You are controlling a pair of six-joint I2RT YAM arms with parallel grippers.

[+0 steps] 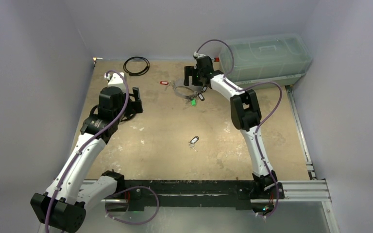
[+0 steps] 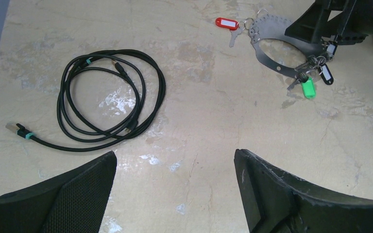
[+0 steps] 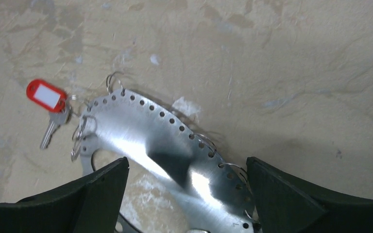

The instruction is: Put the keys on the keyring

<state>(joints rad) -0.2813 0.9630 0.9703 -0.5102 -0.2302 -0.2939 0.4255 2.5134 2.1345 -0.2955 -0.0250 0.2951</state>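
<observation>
**Right gripper [image 3: 187, 162] wide over the keyring [image 3: 126, 128]; left gripper [image 2: 175, 155] waiting**

Well to the left of the keyring, the left gripper hovers with its jaws spread wide and nothing between them; a coiled black USB cable [image 2: 163, 90] lies left of the keyring too, further back, and is no part of the job. Just beside the keyring's left end sits the red-tagged key [image 3: 46, 95], its split ring close to the perforated rim, though whether it is threaded through a hole I cannot tell. The keyring itself lies flat on the tabletop [image 1: 150, 141], a curved band of bright sheet metal with a row of small holes along its outer edge. At its near-right rim the green-tagged key [image 2: 309, 89] and the black-tagged key [image 2: 326, 74] hang in a bunch; 1 loose key [image 1: 193, 141] lies well apart from the keyring, toward the arm bases. The right gripper stands directly over the keyring, jaws wide, 1 finger to each side of the band, nothing clamped. To the right of the keyring stands a clear plastic storage box [image 1: 264, 56].

By its look the keyring is stiff, thin and slick; lying flat it offers little to pinch, so a hold across the band, inner edge to outer, seems best. The loose key should be light and apt to skid; its head looks a better hold than its blade.
</observation>
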